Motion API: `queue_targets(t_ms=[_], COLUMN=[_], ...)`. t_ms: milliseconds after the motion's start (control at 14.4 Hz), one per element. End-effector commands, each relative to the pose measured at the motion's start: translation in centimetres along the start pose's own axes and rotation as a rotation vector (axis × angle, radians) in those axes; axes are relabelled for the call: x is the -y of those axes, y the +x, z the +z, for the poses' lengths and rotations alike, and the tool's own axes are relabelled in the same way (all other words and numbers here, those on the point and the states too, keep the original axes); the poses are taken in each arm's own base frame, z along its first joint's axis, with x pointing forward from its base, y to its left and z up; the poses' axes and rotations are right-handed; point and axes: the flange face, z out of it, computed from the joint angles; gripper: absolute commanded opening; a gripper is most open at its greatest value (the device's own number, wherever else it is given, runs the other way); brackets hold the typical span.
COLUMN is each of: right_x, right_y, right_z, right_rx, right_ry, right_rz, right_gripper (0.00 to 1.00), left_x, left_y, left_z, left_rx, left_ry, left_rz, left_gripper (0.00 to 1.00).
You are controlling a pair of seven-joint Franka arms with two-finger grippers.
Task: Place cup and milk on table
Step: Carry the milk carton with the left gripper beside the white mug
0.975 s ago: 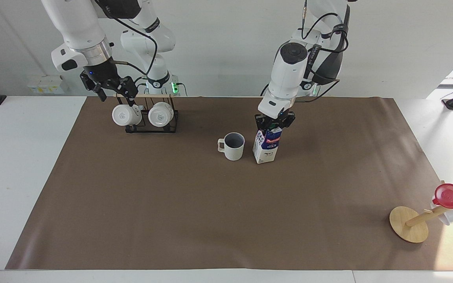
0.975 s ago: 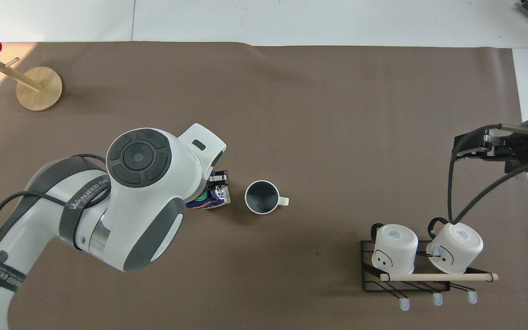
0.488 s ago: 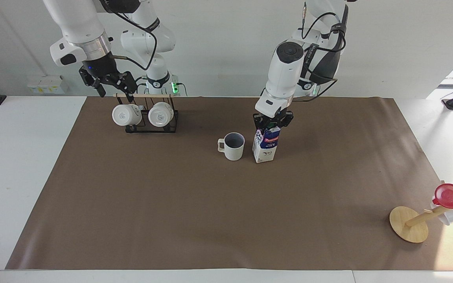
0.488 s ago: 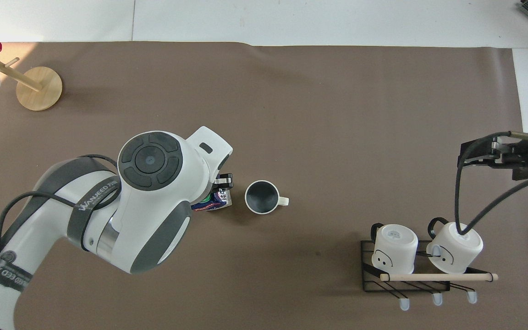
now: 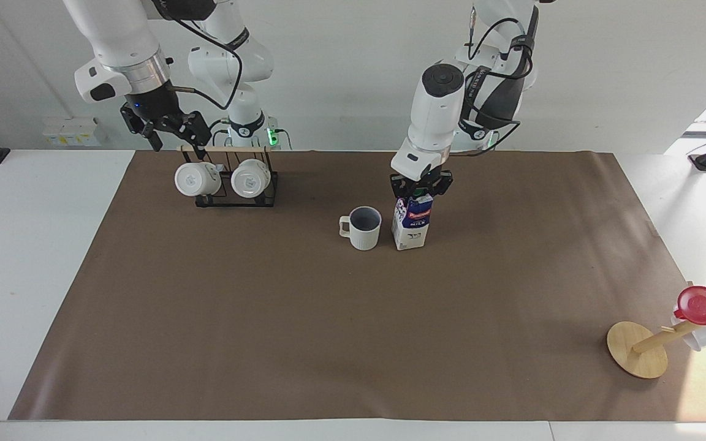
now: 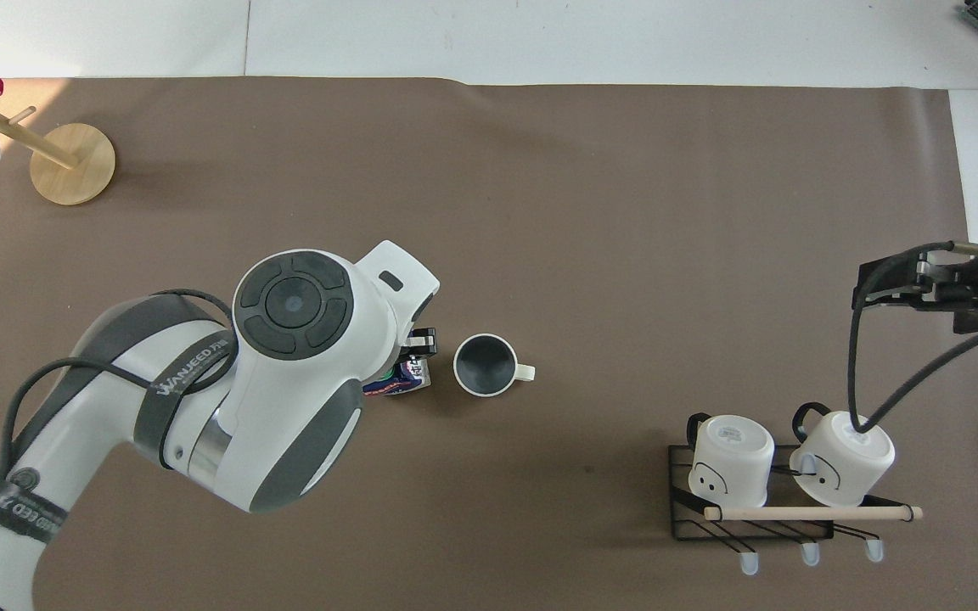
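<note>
Facing view: milk [image 5: 409,225] upright, cap up.

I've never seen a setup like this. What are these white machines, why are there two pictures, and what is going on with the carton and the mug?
The white machines are two robot arms, each ending in a two-finger gripper. Both pictures show the same moment: one camera faces the robots across the table, the other looks steeply down from above their end, so the sides appear swapped.

A brown paper sheet covers most of the table. Near its middle stands the cup, upright and free. Right beside it, toward the left arm's end, stands the milk carton. The left gripper is shut on the carton's top.

The right gripper is open, holds nothing and hangs out past a black wire rack that carries two white mugs.

At the corner farthest from the robots, a wooden stand holds a red cup.
</note>
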Motion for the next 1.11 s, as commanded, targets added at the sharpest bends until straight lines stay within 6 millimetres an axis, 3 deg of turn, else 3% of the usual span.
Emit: queue_targets(t_ms=[0, 348, 557, 697, 906, 1045], right_x=[-0.4, -0.4, -0.4, -0.4, -0.4, -0.4], right_y=[-0.1, -0.1, -0.1, -0.1, -0.1, -0.1], right_z=[-0.4, -0.4, -0.4, -0.4, -0.4, -0.4], right_rx=[0.002, 0.002, 0.002, 0.002, 0.002, 0.002], right_ry=[0.021, 0.021, 0.021, 0.021, 0.021, 0.021], right_rz=[-0.012, -0.012, -0.012, -0.011, -0.011, -0.012], right_gripper=[1.00, 1.00, 1.00, 1.00, 1.00, 1.00], left_x=[0.1, 0.2, 0.3, 0.3, 0.4, 1.1], left_y=[-0.7, -0.8, -0.8, -0.7, -0.3, -0.5], left_z=[0.0, 0.0, 0.1, 0.0, -1.0, -3.9], left_rx=[-0.004, -0.008, -0.006, -0.007, -0.012, -0.018], left_ry=[0.026, 0.023, 0.025, 0.024, 0.020, 0.016], left_rz=[0.006, 0.007, 0.007, 0.007, 0.004, -0.006], left_gripper=[0.54, 0.60, 0.89, 1.00, 1.00, 1.00])
